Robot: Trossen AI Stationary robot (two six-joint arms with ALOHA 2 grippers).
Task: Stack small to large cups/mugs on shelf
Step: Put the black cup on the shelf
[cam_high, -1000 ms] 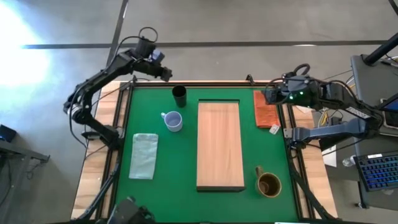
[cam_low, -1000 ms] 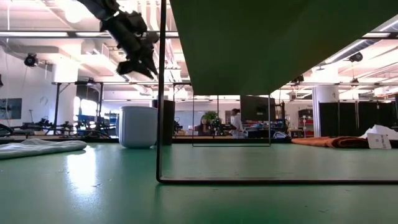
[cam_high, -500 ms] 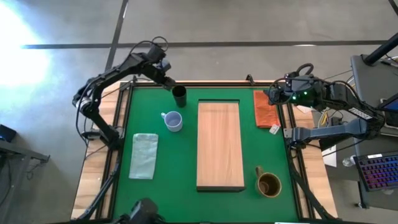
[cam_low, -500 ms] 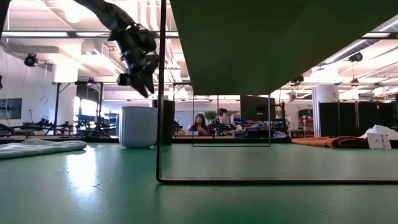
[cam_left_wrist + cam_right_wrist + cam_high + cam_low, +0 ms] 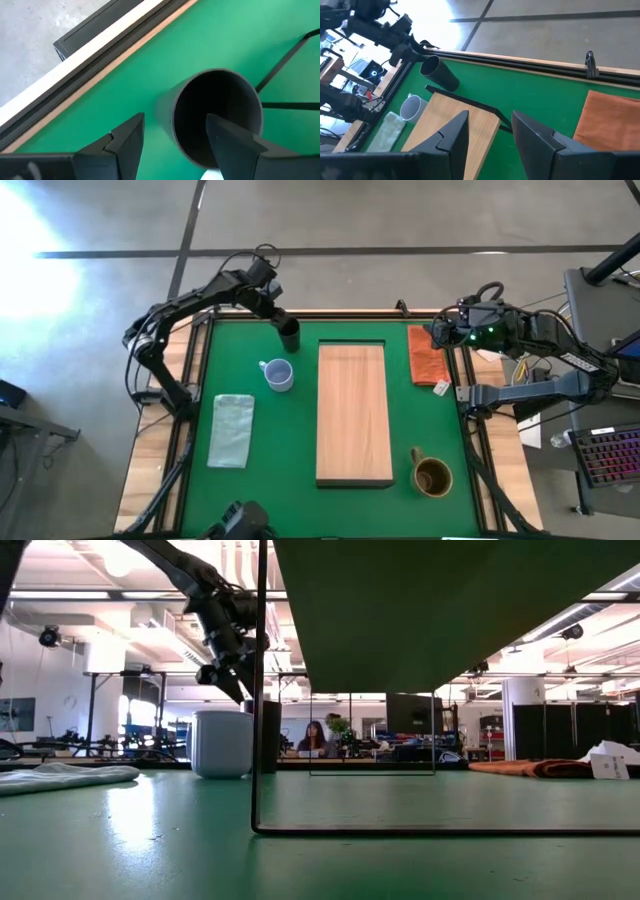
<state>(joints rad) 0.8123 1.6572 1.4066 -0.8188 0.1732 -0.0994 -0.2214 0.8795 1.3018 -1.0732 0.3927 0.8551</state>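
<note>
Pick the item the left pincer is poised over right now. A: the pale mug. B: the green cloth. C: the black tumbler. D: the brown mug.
C: the high view has the left pincer at the black tumbler near the table's far edge, and the left wrist view shows that tumbler's open mouth between the spread fingers, not yet gripped.

Bright, floor glare at upper left

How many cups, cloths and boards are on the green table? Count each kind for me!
Cups: 3 - black tumbler, pale blue-white mug, brown-olive mug
Cloths: 2 - orange-red cloth, pale green cloth
Boards: 1 - light-wood board
Total: 6
</note>
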